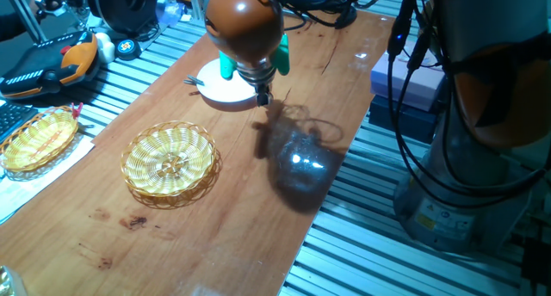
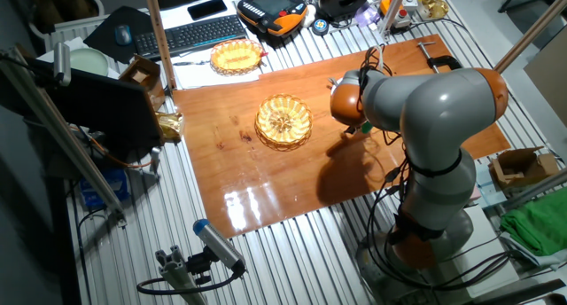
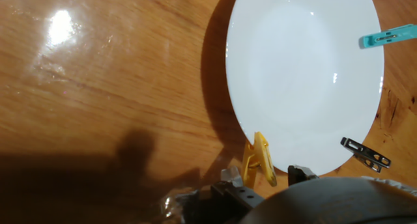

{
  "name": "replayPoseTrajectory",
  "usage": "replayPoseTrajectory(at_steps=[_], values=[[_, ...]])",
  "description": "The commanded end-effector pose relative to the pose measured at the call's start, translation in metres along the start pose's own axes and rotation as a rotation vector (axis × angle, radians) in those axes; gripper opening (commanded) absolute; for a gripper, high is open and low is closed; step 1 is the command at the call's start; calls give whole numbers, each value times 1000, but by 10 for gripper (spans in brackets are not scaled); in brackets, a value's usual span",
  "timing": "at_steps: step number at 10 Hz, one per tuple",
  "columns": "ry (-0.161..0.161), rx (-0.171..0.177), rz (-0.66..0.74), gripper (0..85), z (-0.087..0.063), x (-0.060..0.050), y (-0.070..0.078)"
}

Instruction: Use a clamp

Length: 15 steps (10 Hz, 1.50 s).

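Observation:
In the hand view the yellowish clamp [image 3: 258, 160] stands clipped on the near rim of a white plate [image 3: 300, 74]. My gripper [image 3: 264, 178] is just above it. Its fingertips [image 3: 229, 177] show on either side of the clamp with a gap to each, so the jaws look open around it. In one fixed view the gripper [image 1: 263, 96] hangs low over the right edge of the plate [image 1: 219, 88]. In the other fixed view the arm [image 2: 425, 101] hides the clamp.
A teal clip [image 3: 389, 36] and a dark metal clip [image 3: 365, 154] also sit on the plate's rim. A round wicker basket [image 1: 170, 163] lies mid-table, and an oval basket [image 1: 39, 139] off the left edge. A black-and-steel bar clamp [image 2: 440, 57] grips the far table edge.

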<state>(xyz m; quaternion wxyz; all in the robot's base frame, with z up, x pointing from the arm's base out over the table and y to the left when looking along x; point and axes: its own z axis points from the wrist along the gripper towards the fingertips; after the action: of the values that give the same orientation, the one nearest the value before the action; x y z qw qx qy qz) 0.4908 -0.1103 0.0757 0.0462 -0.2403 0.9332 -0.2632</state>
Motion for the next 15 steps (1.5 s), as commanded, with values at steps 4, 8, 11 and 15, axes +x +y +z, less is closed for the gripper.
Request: replayPoseTrajectory(at_steps=[4, 8, 11, 15], values=[[10, 4, 2, 437, 0, 0, 0], [29, 4, 59, 430, 0, 0, 0], [17, -6, 40, 427, 0, 0, 0], [-2, -7, 25, 427, 0, 0, 0]])
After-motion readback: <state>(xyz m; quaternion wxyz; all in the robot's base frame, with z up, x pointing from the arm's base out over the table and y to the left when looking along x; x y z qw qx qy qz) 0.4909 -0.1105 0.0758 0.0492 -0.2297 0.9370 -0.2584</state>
